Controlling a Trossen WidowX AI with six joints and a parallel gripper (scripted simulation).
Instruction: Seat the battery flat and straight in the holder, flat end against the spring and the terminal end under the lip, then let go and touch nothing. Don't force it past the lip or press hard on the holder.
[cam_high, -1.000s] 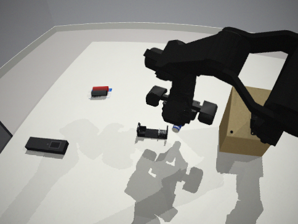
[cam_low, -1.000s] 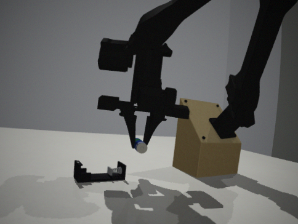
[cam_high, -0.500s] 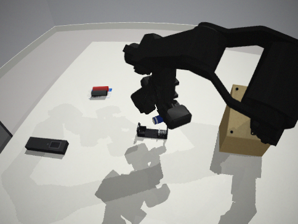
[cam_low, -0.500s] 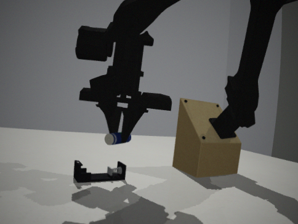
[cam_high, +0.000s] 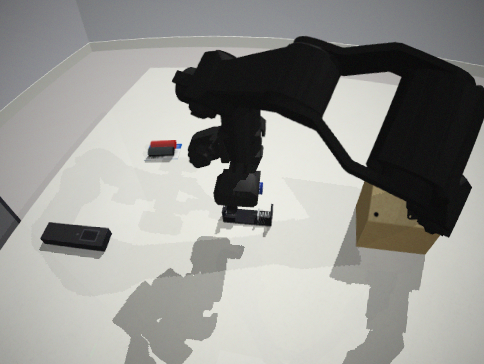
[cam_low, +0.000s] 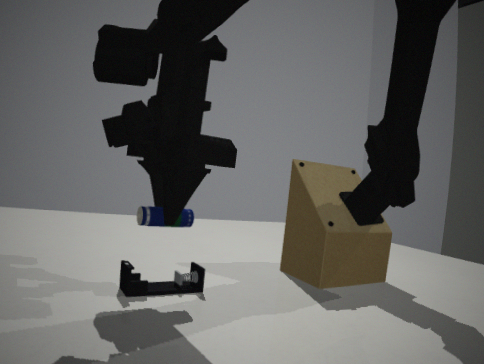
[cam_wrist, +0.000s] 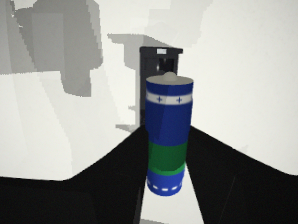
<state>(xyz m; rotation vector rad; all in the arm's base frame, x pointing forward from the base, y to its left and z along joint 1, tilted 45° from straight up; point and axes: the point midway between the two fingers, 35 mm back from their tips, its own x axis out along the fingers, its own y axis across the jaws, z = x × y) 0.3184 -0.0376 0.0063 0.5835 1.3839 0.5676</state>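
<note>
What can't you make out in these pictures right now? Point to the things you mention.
- Gripper (cam_high: 244, 200) (cam_low: 172, 220) (cam_wrist: 165, 132), top view: fingertips hidden behind the arm's own parts.
- Battery (cam_high: 261, 188) (cam_low: 152, 216) (cam_wrist: 170, 120), top view: mostly hidden by the gripper.
- Holder (cam_high: 245, 216) (cam_low: 162, 288) (cam_wrist: 142, 90), wrist view: spring hidden behind battery and fingers.
- Black device (cam_high: 62, 235), top view: screen content too small.

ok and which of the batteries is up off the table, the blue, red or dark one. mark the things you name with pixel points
The blue one (cam_high: 261, 188) (cam_low: 152, 216) (cam_wrist: 169, 122): it is clamped in the gripper (cam_low: 172, 220) above the holder (cam_high: 246, 217) (cam_low: 162, 287) (cam_wrist: 142, 90), while the red (cam_high: 163, 144) and dark (cam_high: 161, 151) ones lie side by side.
</note>
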